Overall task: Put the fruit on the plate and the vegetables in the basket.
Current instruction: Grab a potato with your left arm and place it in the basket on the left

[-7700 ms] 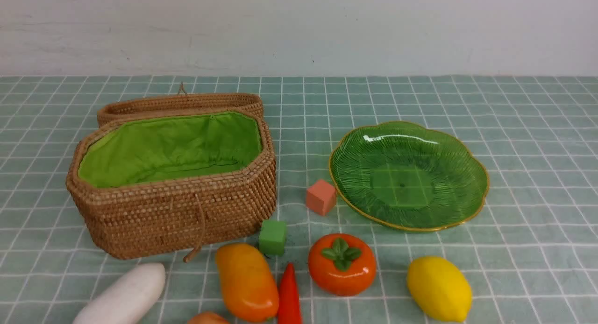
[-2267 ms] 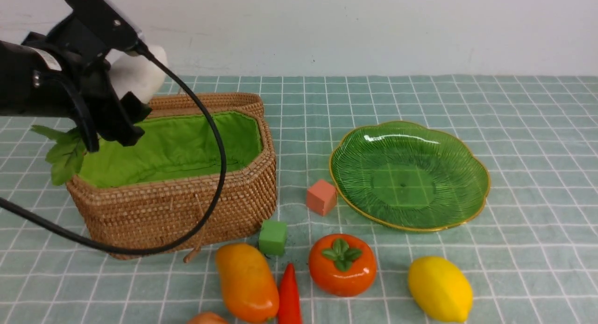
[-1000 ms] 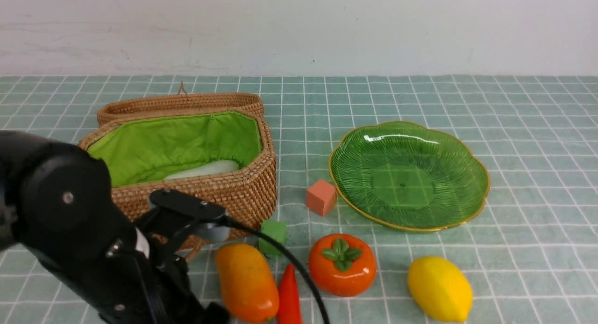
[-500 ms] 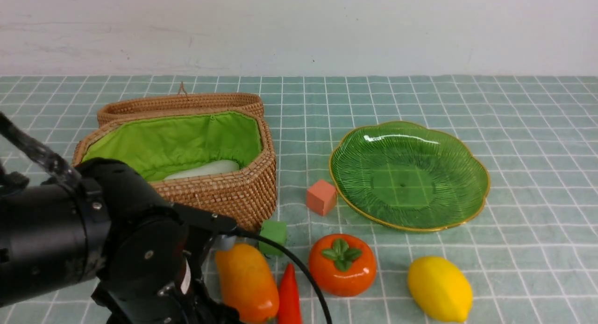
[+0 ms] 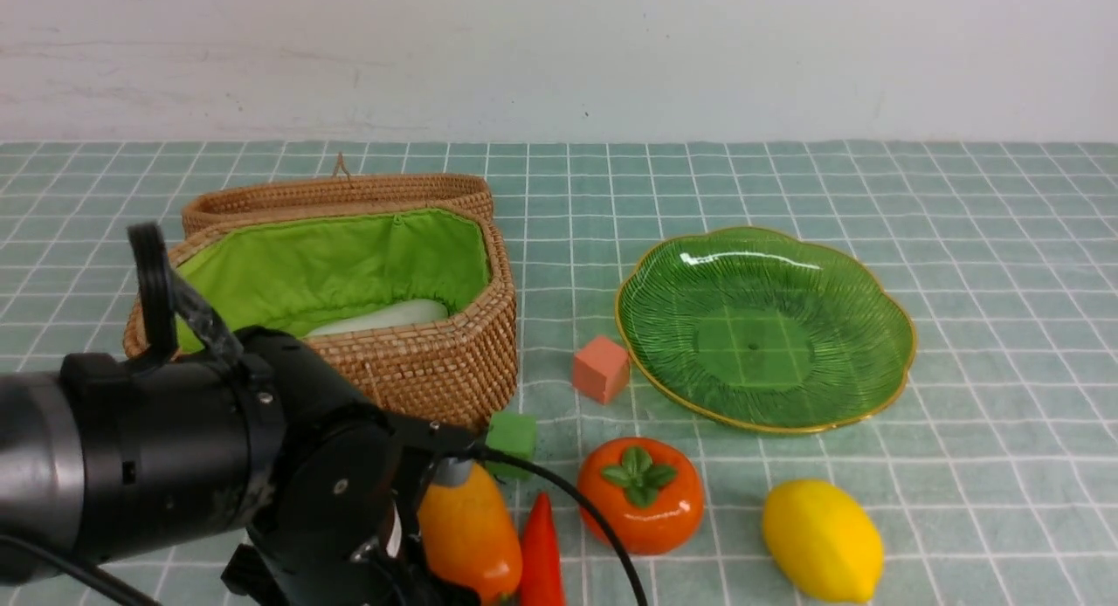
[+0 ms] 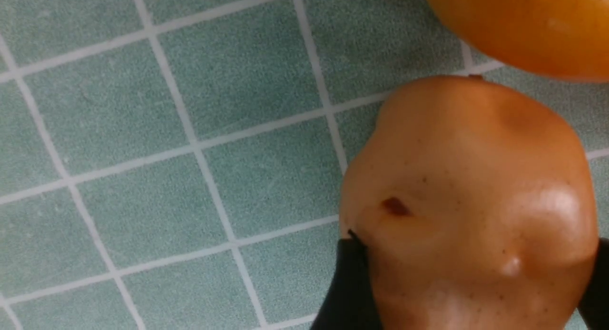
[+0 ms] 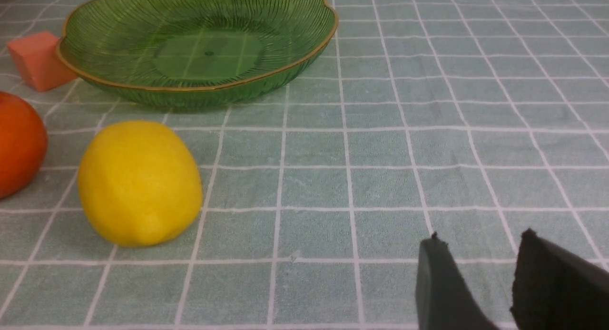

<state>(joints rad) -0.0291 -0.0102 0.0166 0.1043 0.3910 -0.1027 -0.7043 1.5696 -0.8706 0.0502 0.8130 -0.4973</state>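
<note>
In the left wrist view my left gripper (image 6: pixel 473 282) is open, one black finger on each side of the brownish onion (image 6: pixel 466 201), close to its skin; the onion lies on the cloth beside the mango (image 6: pixel 523 25). In the front view the left arm (image 5: pixel 218 466) hides the onion and the gripper. The mango (image 5: pixel 467 527), red chili (image 5: pixel 541 554), persimmon (image 5: pixel 640 494) and lemon (image 5: pixel 821 540) lie near the front edge. The white radish (image 5: pixel 384 316) lies in the basket (image 5: pixel 437 361). The green plate (image 5: pixel 760 327) holds nothing. My right gripper (image 7: pixel 480 244) is empty, its jaws a narrow gap apart, right of the lemon (image 7: pixel 140 182). The eggplant is out of view.
A pink cube (image 5: pixel 601 368) sits between basket and plate, and a green cube (image 5: pixel 512 433) sits by the basket's front corner, behind the mango. The basket's lid lies open behind it. A white wall bounds the far side of the checked cloth.
The left arm dropped the radish into the basket, came back to the front left, and has lowered and shifted right beside the mango over the last second. The fruit and chili have not moved.
</note>
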